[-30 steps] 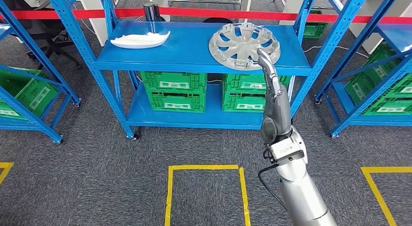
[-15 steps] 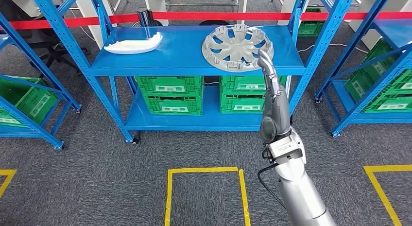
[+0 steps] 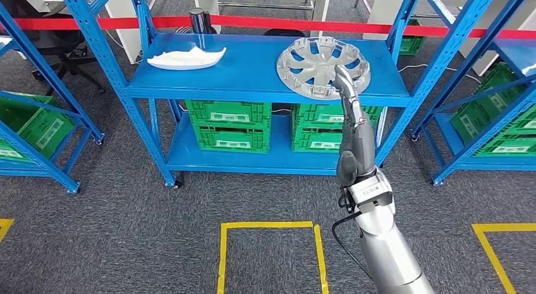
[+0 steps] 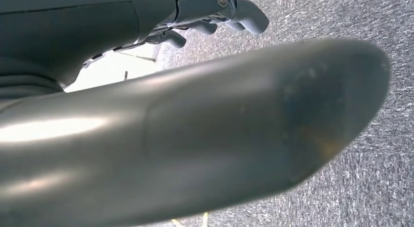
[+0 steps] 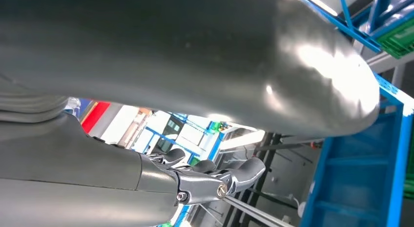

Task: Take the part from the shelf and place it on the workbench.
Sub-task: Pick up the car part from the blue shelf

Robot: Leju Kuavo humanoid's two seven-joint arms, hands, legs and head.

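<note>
Blue shelf (image 3: 253, 85) in carpeted workshop carries silver wheel cover (image 3: 322, 63) on top tier, right of white part (image 3: 186, 57). Head view: right hand (image 3: 354, 117) extended, fingertips at cover's near rim, grasping nothing. Left wrist view: left hand (image 4: 215, 17) open, empty. Cover prob. light, stiff plastic, slick; best gripped by rim.

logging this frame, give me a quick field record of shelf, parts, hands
shelf: blue rack, two levels
top level: silver wheel cover toward the right, white part toward the left
bottom level: green crates
right hand: raised before the wheel cover's near edge, holding nothing
left hand: over grey carpet, fingers extended
floor: yellow tape square
</note>
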